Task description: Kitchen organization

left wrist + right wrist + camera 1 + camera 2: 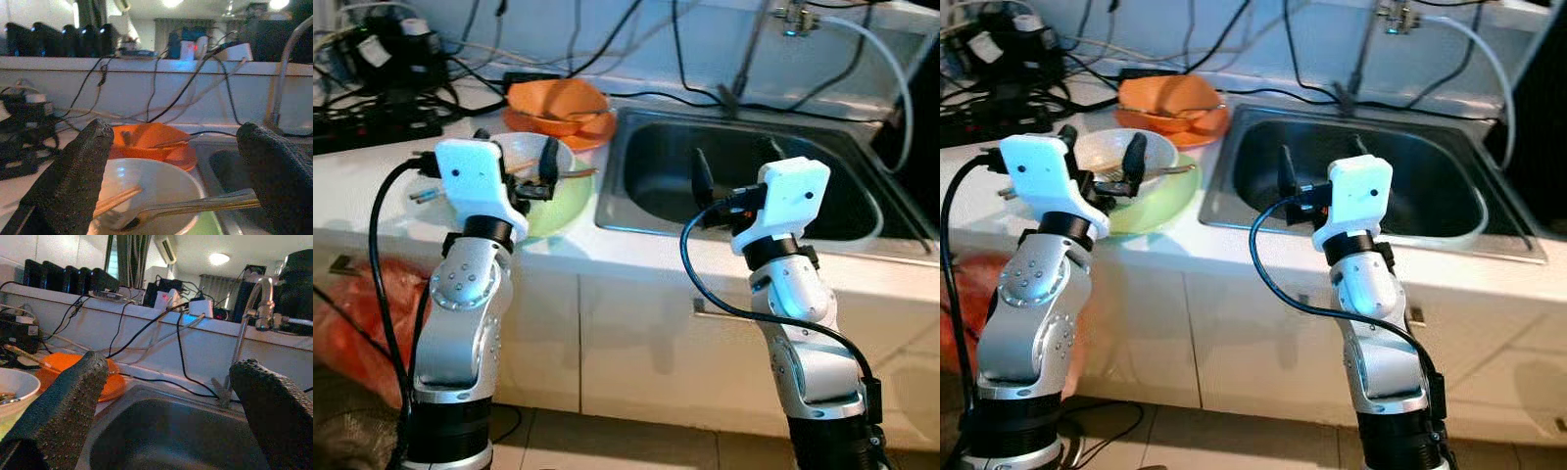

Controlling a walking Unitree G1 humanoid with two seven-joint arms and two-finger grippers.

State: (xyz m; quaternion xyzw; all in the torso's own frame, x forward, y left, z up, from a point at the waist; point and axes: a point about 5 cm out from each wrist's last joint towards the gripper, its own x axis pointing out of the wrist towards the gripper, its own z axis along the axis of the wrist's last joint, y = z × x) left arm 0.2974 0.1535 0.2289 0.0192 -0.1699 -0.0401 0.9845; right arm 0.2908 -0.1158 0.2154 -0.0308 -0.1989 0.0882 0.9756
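Note:
A white bowl (523, 155) holding a metal spoon (195, 205) and wooden chopsticks (116, 198) sits on a light green plate (560, 208) on the counter, left of the sink (651, 186). Behind it, an orange bowl (558, 101) rests on an orange plate (592, 132). My left gripper (514, 157) hovers over the white bowl, open, one finger on each side of it and nothing held. My right gripper (736, 166) is open above the sink's front edge, holding nothing.
The steel sink basin (171, 440) has a faucet (244, 323) at its back. Black cables (680, 59) and a power strip (372, 122) clutter the back of the white counter (372, 196). An orange bag (362, 313) lies on the floor at the left.

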